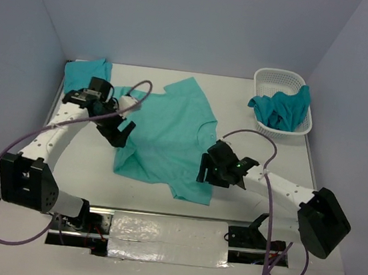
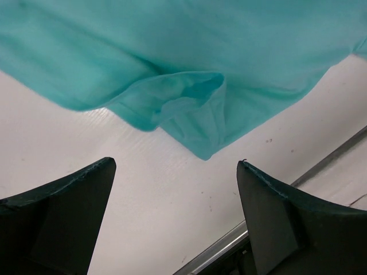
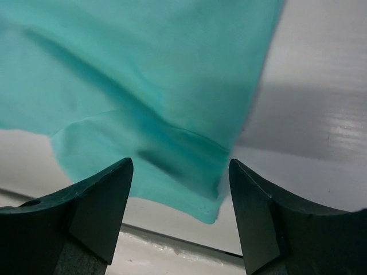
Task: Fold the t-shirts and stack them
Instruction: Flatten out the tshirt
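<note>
**Jaws wide on both sides, nothing held**

On the left gripper, the two dark fingers stand far apart with only the bare white table between them. Just past the fingertips lies a rumpled, doubled-over corner of the spread t-shirt, a turquoise short-sleeved piece of soft cloth. The fingers do not touch it in the wrist view. Seen from above, this gripper hangs at the shirt's left edge.

On the right gripper, the dark fingers are parted too, somewhat less widely, and grip nothing. A seamed corner of the same shirt lies under and beyond the gap, its tip showing between the two fingers. Whether cloth and fingers touch cannot be told. From above, this gripper sits at the shirt's right edge, toward its near corner.

Further out, the spread t-shirt lies flat across the middle of the table, between the two arms. The folded t-shirt, a similar turquoise, rests at the far left corner. The bundled t-shirts, a darker and bluer teal, are heaped in the white plastic lattice basket at the far right and drape over its left rim. Purple cables loop from each arm. A shiny silver strip runs along the near edge between the bases.
</note>
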Available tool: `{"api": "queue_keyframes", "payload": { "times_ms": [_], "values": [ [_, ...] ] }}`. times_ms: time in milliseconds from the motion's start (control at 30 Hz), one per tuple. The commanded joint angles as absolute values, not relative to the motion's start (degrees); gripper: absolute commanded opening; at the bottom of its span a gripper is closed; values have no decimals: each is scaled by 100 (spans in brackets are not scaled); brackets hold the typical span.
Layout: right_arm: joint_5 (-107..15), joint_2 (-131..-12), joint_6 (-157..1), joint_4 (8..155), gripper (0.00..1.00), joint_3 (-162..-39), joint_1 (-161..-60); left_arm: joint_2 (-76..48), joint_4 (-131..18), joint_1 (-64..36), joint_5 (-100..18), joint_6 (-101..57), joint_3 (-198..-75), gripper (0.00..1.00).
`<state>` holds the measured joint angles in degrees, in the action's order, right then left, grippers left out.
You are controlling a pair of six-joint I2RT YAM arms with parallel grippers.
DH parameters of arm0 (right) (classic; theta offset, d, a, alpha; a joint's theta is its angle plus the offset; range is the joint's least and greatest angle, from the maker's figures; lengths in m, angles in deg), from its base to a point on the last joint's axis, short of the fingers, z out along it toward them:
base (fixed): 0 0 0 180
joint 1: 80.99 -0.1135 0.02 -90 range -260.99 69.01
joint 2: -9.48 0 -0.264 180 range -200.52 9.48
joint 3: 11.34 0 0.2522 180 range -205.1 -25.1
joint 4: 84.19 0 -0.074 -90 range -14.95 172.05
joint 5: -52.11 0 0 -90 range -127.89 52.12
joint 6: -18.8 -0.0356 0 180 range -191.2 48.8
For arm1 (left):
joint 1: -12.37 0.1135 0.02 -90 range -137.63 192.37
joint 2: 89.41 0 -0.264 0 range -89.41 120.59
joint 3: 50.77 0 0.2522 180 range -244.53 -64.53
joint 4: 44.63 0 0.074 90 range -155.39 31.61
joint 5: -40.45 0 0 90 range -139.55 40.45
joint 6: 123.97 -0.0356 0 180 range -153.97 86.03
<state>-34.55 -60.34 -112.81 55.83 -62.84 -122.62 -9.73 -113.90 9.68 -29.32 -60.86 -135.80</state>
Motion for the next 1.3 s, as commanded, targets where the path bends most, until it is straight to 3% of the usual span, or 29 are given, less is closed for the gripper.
{"api": "queue_keyframes", "payload": {
  "times_ms": [0,367,600,667,700,767,800,833,867,933,1000,1233,1267],
  "values": [
    [-3296,-6416,-11928,5700,75,-6237,-12248,-1013,-10817,-51,-4019,-5875,-13274,100],
    [-3402,-6795,-12191,5736,73,-6017,-12827,-548,-9066,-775,-5437,-5507,-12448,99],
    [-3174,-6347,-12236,5243,73,-6070,-12872,-600,-8889,-986,-4867,-5418,-12404,99],
    [-3199,-6451,-12210,5313,73,-6018,-12872,-486,-8854,-1021,-4928,-5444,-12264,92],
    [-3269,-6565,-12201,5409,73,-5982,-12863,-381,-8854,-1021,-4928,-5436,-12228,79],
    [-3401,-7004,-12183,5541,68,-5886,-12872,-302,-8819,-1030,-5163,-5444,-12123,60],
    [-3558,-7136,-12174,5716,63,-5833,-12863,-266,-8827,-1021,-5252,-5488,-12114,39],
    [-3595,-7294,-12165,5805,42,-5780,-12872,-266,-8836,-1013,-5306,-5506,-12096,25],
    [-3586,-7331,-12200,5875,32,-5684,-12872,-266,-8862,-1004,-5419,-5506,-12096,13],
    [-3464,-7296,-12218,5973,12,-5639,-12811,-310,-8924,-960,-5342,-5497,-12096,0],
    [-3411,-7226,-12166,6025,0,-5639,-12749,-371,-9038,-960,-5166,-5480,-12113,0],
    [-3507,-6927,-11999,6184,0,-5639,-12731,-732,-9433,-942,-4771,-5541,-12631,1],
    [-3499,-6909,-11990,6166,0,-5648,-12714,-758,-9495,-942,-4648,-5550,-12702,16]
  ]
}}
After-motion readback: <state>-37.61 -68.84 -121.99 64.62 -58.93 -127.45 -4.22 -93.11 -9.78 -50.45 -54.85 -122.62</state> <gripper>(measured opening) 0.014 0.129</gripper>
